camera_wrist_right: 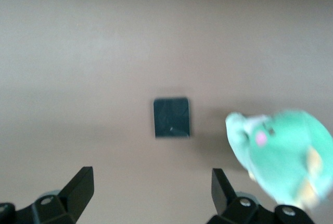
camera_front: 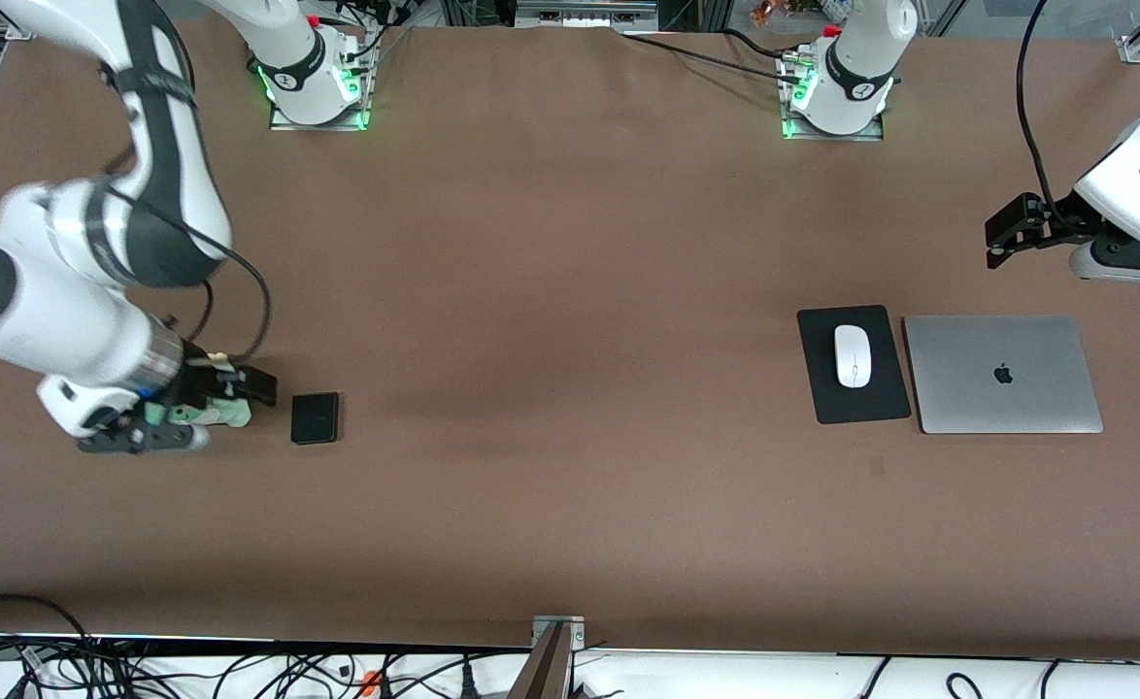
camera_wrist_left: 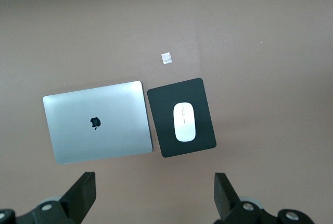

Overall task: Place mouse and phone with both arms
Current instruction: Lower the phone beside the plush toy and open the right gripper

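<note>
The white mouse (camera_front: 853,355) lies on a black mouse pad (camera_front: 827,388) toward the left arm's end of the table; it also shows in the left wrist view (camera_wrist_left: 184,122). The black phone (camera_front: 315,417) lies flat on the bare table toward the right arm's end, and shows in the right wrist view (camera_wrist_right: 171,117). My right gripper (camera_front: 143,442) (camera_wrist_right: 153,193) is open and empty, high over the table beside the phone. My left gripper (camera_front: 1119,264) (camera_wrist_left: 154,193) is open and empty, over bare table beside the laptop.
A closed silver laptop (camera_front: 1003,374) lies beside the mouse pad (camera_wrist_left: 181,117), at the table's left-arm end. A green plush toy (camera_wrist_right: 281,151) lies on the table beside the phone. A small pale mark (camera_wrist_left: 166,58) sits on the brown table (camera_front: 570,388).
</note>
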`<move>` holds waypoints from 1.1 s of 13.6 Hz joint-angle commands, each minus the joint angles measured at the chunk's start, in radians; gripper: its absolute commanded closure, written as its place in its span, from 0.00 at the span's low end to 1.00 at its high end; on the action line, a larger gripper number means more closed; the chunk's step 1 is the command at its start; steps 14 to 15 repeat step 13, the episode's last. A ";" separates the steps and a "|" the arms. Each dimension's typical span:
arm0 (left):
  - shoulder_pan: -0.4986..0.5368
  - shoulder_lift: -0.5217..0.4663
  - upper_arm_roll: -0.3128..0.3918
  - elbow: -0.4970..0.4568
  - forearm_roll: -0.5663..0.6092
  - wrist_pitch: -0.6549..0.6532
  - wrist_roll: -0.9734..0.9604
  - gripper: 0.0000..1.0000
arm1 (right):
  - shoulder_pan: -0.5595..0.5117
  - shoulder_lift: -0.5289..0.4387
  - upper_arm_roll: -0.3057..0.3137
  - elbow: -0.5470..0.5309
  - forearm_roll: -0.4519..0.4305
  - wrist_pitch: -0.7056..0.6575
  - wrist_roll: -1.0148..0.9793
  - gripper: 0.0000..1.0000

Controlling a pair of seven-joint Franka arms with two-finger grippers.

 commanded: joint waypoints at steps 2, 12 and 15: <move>0.005 0.002 -0.002 0.017 -0.004 -0.015 -0.004 0.00 | -0.005 -0.188 -0.017 -0.033 0.006 -0.204 0.005 0.00; 0.007 0.002 0.004 0.017 -0.004 -0.021 -0.002 0.00 | -0.001 -0.296 -0.024 -0.017 -0.069 -0.343 -0.041 0.00; 0.007 0.002 0.004 0.017 -0.004 -0.021 -0.002 0.00 | 0.000 -0.297 -0.023 -0.017 -0.074 -0.345 -0.038 0.00</move>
